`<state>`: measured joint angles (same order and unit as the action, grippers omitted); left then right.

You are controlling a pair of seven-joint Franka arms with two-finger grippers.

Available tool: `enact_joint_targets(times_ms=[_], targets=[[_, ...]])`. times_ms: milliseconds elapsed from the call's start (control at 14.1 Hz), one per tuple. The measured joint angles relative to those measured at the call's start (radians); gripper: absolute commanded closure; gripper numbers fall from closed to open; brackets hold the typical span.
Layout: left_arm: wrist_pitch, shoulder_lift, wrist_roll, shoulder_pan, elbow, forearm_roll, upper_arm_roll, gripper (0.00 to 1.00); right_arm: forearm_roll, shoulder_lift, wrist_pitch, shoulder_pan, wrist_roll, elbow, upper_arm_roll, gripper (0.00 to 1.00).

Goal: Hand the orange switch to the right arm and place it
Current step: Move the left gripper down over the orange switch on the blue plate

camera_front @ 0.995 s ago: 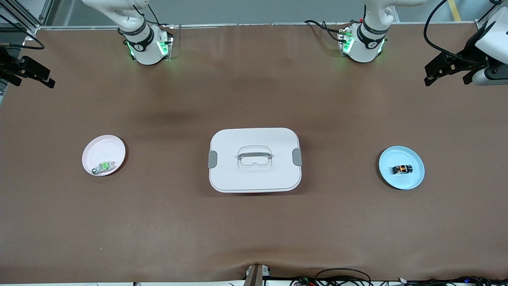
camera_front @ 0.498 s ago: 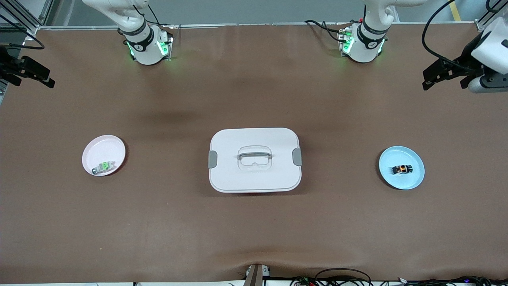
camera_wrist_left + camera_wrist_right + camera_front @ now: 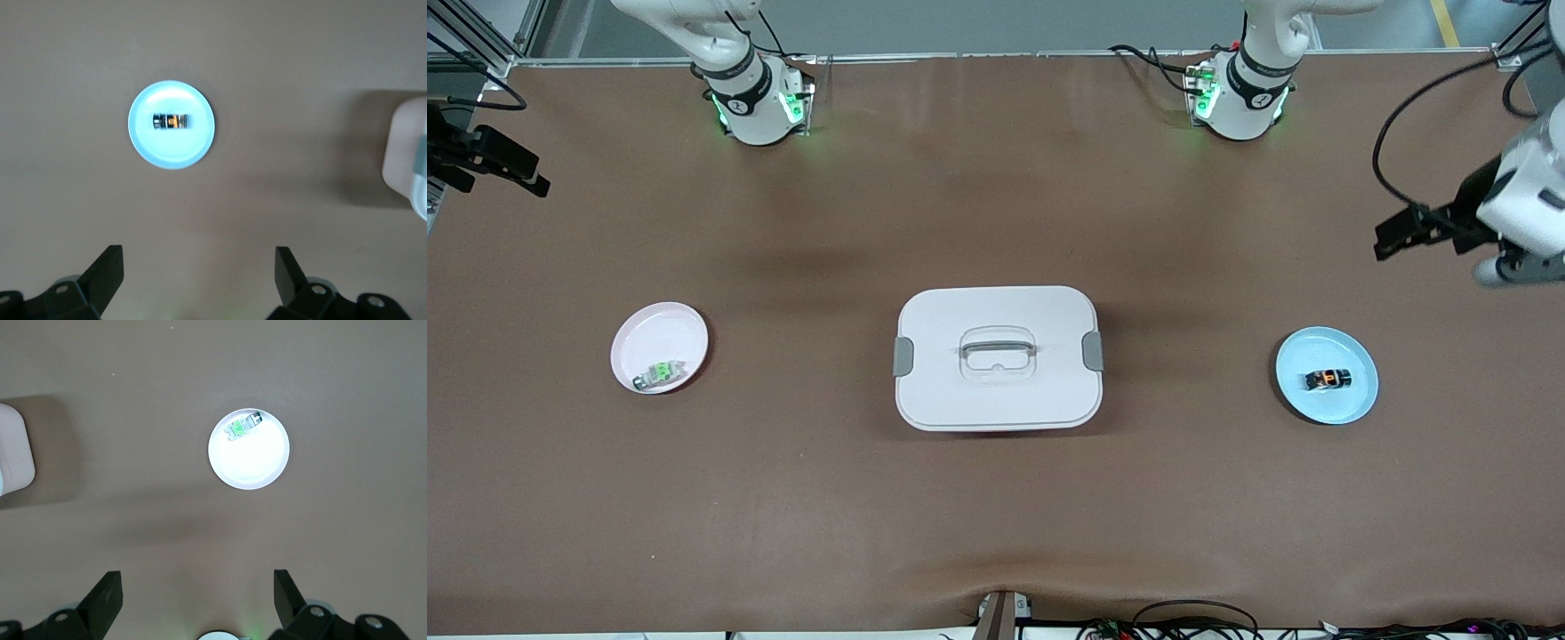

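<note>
The orange switch (image 3: 1328,379) lies on a light blue plate (image 3: 1316,405) toward the left arm's end of the table. It also shows in the left wrist view (image 3: 171,121), on the plate (image 3: 172,152). My left gripper (image 3: 1393,236) is open and empty, up in the air over bare table beside the blue plate. In its own view (image 3: 198,259) the jaws stand wide apart. My right gripper (image 3: 534,176) is open and empty and waits over the table's edge at the right arm's end; its own view (image 3: 197,579) shows the jaws wide apart.
A white lidded box (image 3: 997,357) with a handle sits mid-table; its edge shows in both wrist views (image 3: 408,157) (image 3: 13,450). A similar part with a green middle (image 3: 660,373) lies on a pale pink plate (image 3: 660,331), seen also in the right wrist view (image 3: 241,427).
My left gripper has moved toward the front camera, closer to the blue plate. The right arm, both plates and the box have not moved.
</note>
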<state>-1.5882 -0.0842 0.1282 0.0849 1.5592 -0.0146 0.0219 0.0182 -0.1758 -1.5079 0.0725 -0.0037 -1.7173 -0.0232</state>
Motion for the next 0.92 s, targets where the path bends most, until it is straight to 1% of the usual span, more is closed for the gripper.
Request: enact_joint_targets(times_ms=[71,213,426,569,924], targets=[[-0.046,-0.026,-0.012,-0.008,0.018,0.0,0.0,0.0,0.0,0.0,0.0,0.0,0.0,0.0,0.0,0.0],[-0.167,-0.064,-0.043,-0.028,0.083,-0.004,0.001,0.0,0.0,0.001,0.0,0.0,0.0,0.001,0.0,0.0],[-0.352,-0.084,-0.099,-0.069,0.215,-0.005,0.002,0.0,0.0,0.001,0.0,0.0,0.0,0.001,0.0,0.0],[-0.441,-0.101,-0.109,-0.089,0.282,-0.006,0.002,0.0,0.0,0.002,0.0,0.0,0.0,0.002,0.0,0.0],[-0.652,-0.197,-0.109,-0.109,0.372,-0.023,0.002,0.0,0.0,0.004,0.001,0.0,0.0,0.002,0.0,0.0]])
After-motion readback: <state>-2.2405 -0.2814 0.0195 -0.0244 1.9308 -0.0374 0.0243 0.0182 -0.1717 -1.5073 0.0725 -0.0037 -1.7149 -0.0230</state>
